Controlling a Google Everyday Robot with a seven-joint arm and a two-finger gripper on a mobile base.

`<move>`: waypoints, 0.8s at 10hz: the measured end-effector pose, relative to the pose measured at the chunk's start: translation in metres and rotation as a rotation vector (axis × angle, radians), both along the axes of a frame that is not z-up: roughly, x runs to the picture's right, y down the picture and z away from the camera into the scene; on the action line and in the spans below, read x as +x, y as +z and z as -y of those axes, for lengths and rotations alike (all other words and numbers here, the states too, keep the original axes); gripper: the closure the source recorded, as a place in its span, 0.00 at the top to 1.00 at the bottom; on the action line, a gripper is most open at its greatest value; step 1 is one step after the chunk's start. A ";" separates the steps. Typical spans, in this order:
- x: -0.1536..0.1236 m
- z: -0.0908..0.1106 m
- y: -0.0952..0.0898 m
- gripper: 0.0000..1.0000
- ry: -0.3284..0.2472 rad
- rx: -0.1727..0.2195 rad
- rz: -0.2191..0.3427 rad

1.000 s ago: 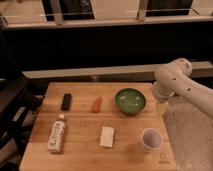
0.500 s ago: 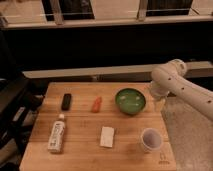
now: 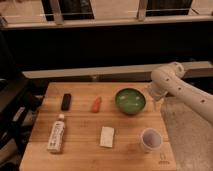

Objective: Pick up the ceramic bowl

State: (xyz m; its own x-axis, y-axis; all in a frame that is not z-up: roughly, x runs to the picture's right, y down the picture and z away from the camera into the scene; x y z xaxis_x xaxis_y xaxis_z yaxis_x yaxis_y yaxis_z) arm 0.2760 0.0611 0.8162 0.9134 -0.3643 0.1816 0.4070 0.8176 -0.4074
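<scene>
The ceramic bowl point(image 3: 130, 101) is a round glossy green bowl with a paler green inside. It sits on the wooden table point(image 3: 80, 152), right of centre toward the far edge. My white arm point(image 3: 172, 85) reaches in from the right. My gripper point(image 3: 158, 102) hangs at its end just right of the bowl's rim, over the table's right edge. It holds nothing that I can see.
A small white cup point(image 3: 150, 139) stands at the front right. A white block point(image 3: 107, 136) lies at front centre and a bottle point(image 3: 56, 135) at front left. A black object point(image 3: 66, 101) and a small orange item point(image 3: 96, 103) lie toward the back. A dark chair point(image 3: 12, 107) stands left.
My arm has shifted a little to the left and down, bringing the gripper closer to the bowl's right side. The objects on the table have not moved.
</scene>
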 end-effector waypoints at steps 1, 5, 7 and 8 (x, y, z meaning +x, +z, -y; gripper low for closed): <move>0.001 0.000 0.003 0.80 -0.009 -0.001 0.007; 0.006 -0.001 0.030 0.80 -0.055 -0.015 0.065; 0.010 -0.001 0.039 0.80 -0.078 -0.018 0.091; 0.013 -0.003 0.045 0.80 -0.082 -0.023 0.099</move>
State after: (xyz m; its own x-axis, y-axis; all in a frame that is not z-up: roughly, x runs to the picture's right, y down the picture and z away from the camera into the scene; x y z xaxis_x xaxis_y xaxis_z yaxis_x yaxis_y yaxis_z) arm 0.2885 0.0643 0.8611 0.8580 -0.4319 0.2780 0.5112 0.7709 -0.3800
